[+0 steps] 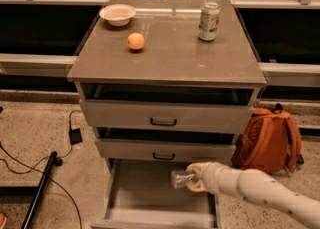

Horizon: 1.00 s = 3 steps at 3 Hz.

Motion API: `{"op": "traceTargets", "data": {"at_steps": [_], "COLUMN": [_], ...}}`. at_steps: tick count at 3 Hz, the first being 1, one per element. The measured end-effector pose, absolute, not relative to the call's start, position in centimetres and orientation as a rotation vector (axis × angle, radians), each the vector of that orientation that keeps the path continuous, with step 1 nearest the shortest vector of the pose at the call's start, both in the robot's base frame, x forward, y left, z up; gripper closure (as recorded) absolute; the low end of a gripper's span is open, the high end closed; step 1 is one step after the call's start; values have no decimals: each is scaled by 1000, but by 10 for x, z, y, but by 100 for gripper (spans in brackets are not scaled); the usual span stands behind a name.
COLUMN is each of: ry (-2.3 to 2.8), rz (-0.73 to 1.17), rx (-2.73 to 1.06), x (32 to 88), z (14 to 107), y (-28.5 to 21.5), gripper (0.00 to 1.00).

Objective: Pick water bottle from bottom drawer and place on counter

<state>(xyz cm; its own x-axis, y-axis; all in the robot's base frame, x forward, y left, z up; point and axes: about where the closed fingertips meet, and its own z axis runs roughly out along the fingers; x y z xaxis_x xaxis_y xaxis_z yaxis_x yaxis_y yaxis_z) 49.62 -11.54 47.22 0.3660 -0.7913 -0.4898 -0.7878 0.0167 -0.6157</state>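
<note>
The bottom drawer (pixel 135 193) is pulled open below two shallower drawers and shows a plain grey inside. My gripper (pixel 194 178) is shut on the clear water bottle (pixel 180 178) and holds it lying sideways above the drawer's right side, just under the middle drawer's front. The arm (pixel 260 192) comes in from the lower right. The counter (pixel 165 53) is the grey-brown top of the cabinet, above the gripper.
On the counter stand a white bowl (pixel 117 14) at the back left, an orange (pixel 135 41) and a white-and-green soda can (pixel 208 21) at the back right. An orange backpack (pixel 270 140) leans right of the cabinet. Cables and a black pole (pixel 40 188) lie on the floor at left.
</note>
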Motion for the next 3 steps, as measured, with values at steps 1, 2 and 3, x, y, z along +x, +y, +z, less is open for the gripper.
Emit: {"op": "traceTargets", "data": {"at_steps": [1,2,3], "ry": [1375,1351,1350], "rz": [-154,-178,-176], "rx": [-1687,-1679,-1680], "x": [511,532,532], "z": [575,623,623], "y": [-167,-193,-193], "gripper": [100,100,100]}}
